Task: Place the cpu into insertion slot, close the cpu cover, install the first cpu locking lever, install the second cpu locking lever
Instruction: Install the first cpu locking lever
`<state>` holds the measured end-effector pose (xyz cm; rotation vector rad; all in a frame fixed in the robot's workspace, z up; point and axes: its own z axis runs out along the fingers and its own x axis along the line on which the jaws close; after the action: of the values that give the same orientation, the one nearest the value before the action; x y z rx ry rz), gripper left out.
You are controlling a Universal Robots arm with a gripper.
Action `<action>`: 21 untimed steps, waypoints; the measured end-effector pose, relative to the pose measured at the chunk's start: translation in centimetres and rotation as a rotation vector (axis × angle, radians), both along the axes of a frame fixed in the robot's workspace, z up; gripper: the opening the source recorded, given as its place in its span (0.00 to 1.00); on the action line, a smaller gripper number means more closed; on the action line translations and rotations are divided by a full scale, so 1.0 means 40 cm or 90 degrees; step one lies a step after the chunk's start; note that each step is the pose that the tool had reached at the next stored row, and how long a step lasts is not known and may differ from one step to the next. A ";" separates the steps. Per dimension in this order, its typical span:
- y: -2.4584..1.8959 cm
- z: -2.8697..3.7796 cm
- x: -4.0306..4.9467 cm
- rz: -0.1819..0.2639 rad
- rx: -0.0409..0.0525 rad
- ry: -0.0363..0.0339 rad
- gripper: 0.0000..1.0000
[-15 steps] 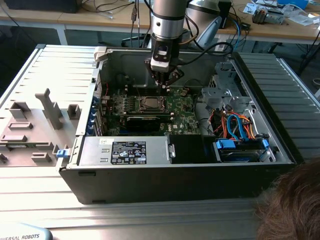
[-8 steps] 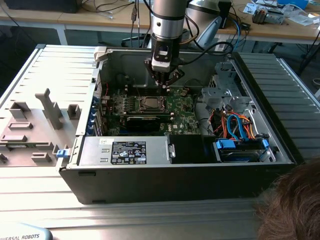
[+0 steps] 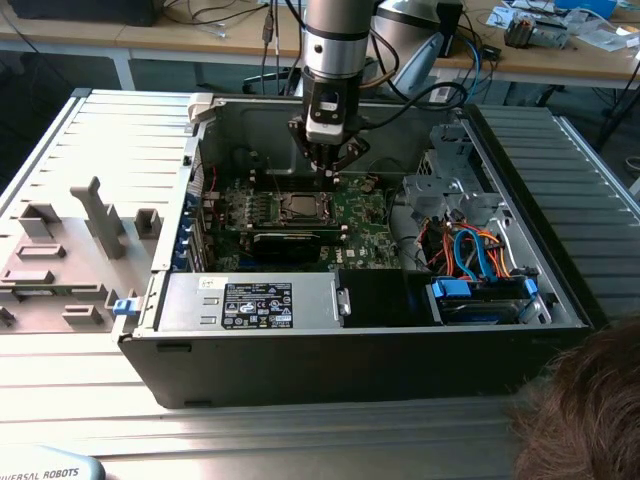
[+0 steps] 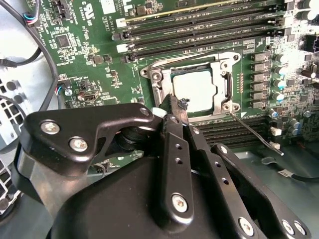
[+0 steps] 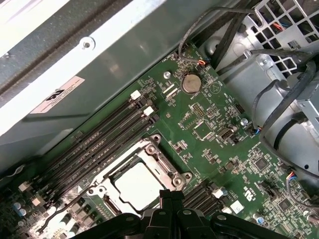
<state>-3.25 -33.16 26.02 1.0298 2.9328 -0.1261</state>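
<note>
The cpu (image 4: pixel 195 90) lies flat in the socket on the green motherboard, its dull silvery top showing through the window of the cpu cover (image 4: pixel 222 74). The cover frame lies down over it in both wrist views, cpu (image 5: pixel 138 185) and cover (image 5: pixel 164 164). A thin wire locking lever (image 4: pixel 251 130) sticks out free from one socket corner. My gripper (image 4: pixel 175 105) is shut, its black fingertips pressed together at the socket's edge beside the cover. In the exterior view the gripper (image 3: pixel 329 172) hangs just behind the socket (image 3: pixel 298 207).
The open case (image 3: pixel 350 360) holds a memory module, a grey power supply box (image 3: pixel 250 303) and blue and orange cables (image 3: pixel 480 255) at the exterior view's right. Memory slots (image 4: pixel 199 30) run beside the socket. A person's hair (image 3: pixel 585 410) shows at the near right.
</note>
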 end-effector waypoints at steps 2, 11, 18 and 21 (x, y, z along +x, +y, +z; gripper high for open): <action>0.000 0.000 0.000 0.004 0.0000 0.0000 0.11; 0.000 0.000 0.000 0.024 -0.0001 0.0000 0.11; 0.000 0.000 0.000 0.039 0.0000 0.0000 0.11; 0.000 0.000 0.000 0.044 -0.0001 0.0000 0.11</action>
<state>-3.25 -33.16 26.02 0.9270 2.9641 -0.1245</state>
